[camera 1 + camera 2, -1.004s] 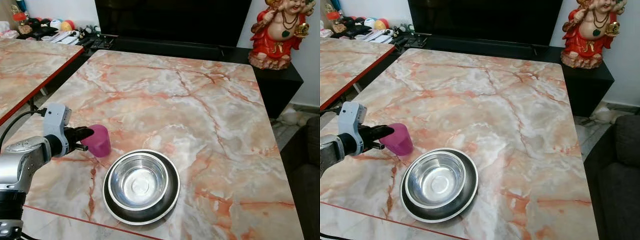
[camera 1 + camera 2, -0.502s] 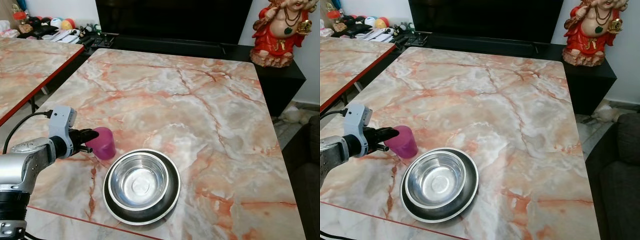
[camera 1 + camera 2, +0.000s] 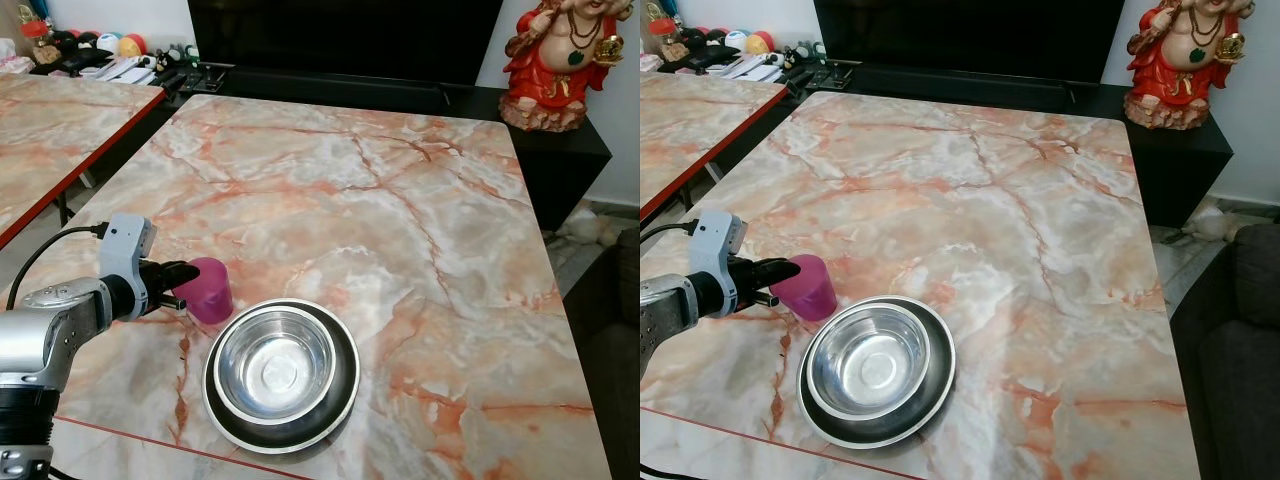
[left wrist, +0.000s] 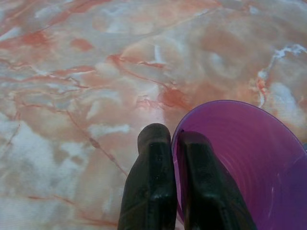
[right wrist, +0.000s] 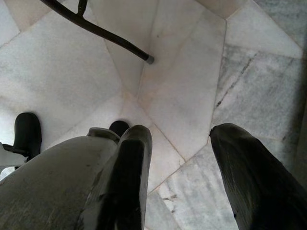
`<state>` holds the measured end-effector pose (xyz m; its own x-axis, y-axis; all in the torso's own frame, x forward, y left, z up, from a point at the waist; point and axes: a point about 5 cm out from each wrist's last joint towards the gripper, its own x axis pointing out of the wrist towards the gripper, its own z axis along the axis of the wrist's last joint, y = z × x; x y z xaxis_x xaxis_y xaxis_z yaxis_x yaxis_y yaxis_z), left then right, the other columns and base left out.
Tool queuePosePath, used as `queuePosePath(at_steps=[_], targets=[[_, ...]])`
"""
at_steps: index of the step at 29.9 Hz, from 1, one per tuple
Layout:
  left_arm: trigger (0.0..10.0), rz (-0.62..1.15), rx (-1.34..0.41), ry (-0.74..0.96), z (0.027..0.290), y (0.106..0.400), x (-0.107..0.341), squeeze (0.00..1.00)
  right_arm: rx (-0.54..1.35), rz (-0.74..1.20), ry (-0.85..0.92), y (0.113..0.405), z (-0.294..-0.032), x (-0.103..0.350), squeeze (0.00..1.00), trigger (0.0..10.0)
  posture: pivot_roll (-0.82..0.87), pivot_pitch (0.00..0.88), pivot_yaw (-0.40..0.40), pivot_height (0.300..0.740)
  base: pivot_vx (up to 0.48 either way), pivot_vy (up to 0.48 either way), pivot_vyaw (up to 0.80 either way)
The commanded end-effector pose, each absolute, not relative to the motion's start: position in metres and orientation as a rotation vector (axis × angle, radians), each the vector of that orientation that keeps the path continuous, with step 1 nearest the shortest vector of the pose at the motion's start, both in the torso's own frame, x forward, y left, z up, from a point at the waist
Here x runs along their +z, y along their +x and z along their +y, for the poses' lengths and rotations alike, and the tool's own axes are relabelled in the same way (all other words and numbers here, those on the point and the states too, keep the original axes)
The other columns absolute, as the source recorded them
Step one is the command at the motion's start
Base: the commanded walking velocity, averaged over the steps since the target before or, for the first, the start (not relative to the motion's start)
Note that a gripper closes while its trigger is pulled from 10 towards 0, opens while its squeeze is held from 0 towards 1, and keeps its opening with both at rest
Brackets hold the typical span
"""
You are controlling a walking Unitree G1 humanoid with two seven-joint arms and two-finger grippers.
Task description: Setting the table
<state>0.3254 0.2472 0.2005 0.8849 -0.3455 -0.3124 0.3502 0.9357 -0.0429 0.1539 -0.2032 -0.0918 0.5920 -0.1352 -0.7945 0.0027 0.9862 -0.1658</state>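
Nearest the robot, a steel bowl [image 3: 277, 365] sits nested in a dark plate [image 3: 283, 430] near the front edge of the marble table [image 3: 400, 220]. Just beyond the plate's left rim stands the purple cup [image 3: 208, 289], upright, mouth up, apart from the plate. The left gripper [image 3: 181, 280] reaches it from the left, level with its rim; in the wrist view the two fingers [image 4: 151, 187] pinch the cup's wall, one inside and one outside. The cup therefore lies straight ahead of the jaws, its axis vertical, and likely needs only releasing. The right gripper [image 5: 180, 163] hangs over the floor, jaws wide apart and empty. Farther off stands a red statue [image 3: 560, 60].
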Motion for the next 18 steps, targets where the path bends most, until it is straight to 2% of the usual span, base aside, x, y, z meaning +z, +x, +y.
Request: queuePosePath(at_steps=[1, 4, 6, 16, 17, 18], targets=[[10.0, 0.343, -0.364, 0.017, 0.2456, 0.3231, 0.1973, 0.22, -0.078, 0.965, -0.151, 0.1462, -0.2016, -0.0954, 0.00, 10.0, 0.02, 0.151, 0.012, 0.740, 0.000, 0.000, 0.00], [10.0, 0.350, -0.363, 0.019, 0.2453, 0.3230, 0.1963, 0.22, -0.078, 0.964, -0.151, 0.1467, -0.2018, -0.0951, 0.00, 10.0, 0.02, 0.151, 0.011, 0.740, 0.000, 0.000, 0.00], [10.0, 0.349, -0.365, 0.024, 0.2451, 0.3230, 0.1965, 0.30, -0.078, 0.964, -0.152, 0.1467, -0.2019, -0.0951, 0.00, 10.0, 0.02, 0.150, 0.011, 0.740, 0.000, 0.000, 0.00], [10.0, 0.319, -0.361, 0.026, 0.2450, 0.3235, 0.2035, 0.31, -0.072, 0.967, -0.155, 0.1460, -0.2013, -0.0955, 0.00, 10.0, 0.02, 0.152, 0.011, 0.740, 0.000, 0.000, 0.00], [10.0, 0.319, -0.362, 0.026, 0.2448, 0.3235, 0.2034, 0.33, -0.075, 0.967, -0.154, 0.1458, -0.2016, -0.0955, 0.00, 10.0, 0.03, 0.154, 0.011, 0.740, 0.000, 0.000, 0.00], [10.0, 0.319, -0.363, 0.027, 0.2446, 0.3235, 0.2034, 0.40, -0.075, 0.968, -0.154, 0.1457, -0.2019, -0.0955, 0.00, 10.0, 0.03, 0.154, 0.011, 0.740, 0.000, 0.000, 0.00]])
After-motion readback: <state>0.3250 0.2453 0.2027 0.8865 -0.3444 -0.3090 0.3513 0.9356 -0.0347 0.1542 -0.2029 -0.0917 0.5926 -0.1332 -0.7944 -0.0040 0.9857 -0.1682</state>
